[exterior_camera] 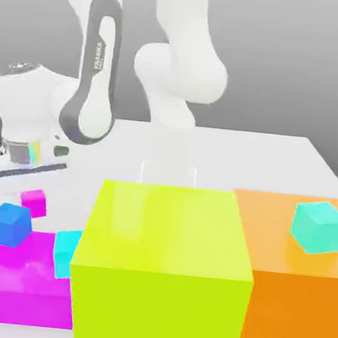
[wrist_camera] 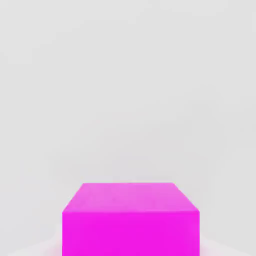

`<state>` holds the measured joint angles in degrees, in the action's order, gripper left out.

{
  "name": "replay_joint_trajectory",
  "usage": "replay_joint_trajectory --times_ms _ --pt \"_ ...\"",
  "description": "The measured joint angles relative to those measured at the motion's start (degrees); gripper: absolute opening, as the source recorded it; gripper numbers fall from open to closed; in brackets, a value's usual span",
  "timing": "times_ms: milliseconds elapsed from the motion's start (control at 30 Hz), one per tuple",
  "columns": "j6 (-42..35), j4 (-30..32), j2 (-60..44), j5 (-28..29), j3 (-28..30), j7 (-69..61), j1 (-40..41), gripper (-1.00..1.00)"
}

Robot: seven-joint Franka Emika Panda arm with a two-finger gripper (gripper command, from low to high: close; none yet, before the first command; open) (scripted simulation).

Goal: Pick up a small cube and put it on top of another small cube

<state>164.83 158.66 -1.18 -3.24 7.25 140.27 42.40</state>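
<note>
Exterior view: the white arm point(exterior_camera: 101, 78) reaches toward the exterior view's left, with its hand point(exterior_camera: 28, 118) low over the white table point(exterior_camera: 275, 157). The gripper point(exterior_camera: 21, 159) sits at the hand's underside; its fingers are hard to make out here, and they read as clenched. Whether anything is caught between them cannot be told.

The pink cube point(exterior_camera: 35, 202) lies below the hand and slightly toward the exterior view's right of it, apparently apart from the gripper. It stands just behind the far edge of the flat magenta block point(exterior_camera: 16, 281). The blue cube point(exterior_camera: 9, 224) is just in front of the pink cube and looks tilted, one corner downward, over the magenta block's far-left corner. A cyan cube point(exterior_camera: 66, 253) stands at the magenta block's right side, close against the big lime block point(exterior_camera: 162, 273).

The lime block fills the middle foreground. An orange block point(exterior_camera: 291, 285) adjoins it on the exterior view's right, and a teal cube point(exterior_camera: 320, 227) sits tilted on the orange top.

Hand view: a magenta block face point(wrist_camera: 131, 220) stands upright on the pale surface point(wrist_camera: 128, 90), top face and front face both visible. Probably this is the pink cube seen close, though the flat magenta block cannot be ruled out.
</note>
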Motion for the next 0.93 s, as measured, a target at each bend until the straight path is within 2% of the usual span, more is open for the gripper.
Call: replay_joint_trajectory --times_ms 200,400,667,800,833,933 --pt "-5.4 -8.6 3.5 -4.2 -3.3 -12.4 -4.0 -1.0" --pt "-15.1 -13.4 8.5 -4.3 -6.5 -26.1 -11.3 -1.0" --pt "-26.5 -10.6 12.9 0.9 -11.8 -35.8 -17.1 -1.0" --pt "-19.6 -7.9 6.9 2.4 -12.3 -35.2 -16.9 -1.0" --pt "-17.4 -7.5 5.2 2.6 -12.3 -35.1 -16.9 1.0" --pt "-17.4 -7.5 5.2 2.6 -12.3 -35.1 -16.9 1.0"
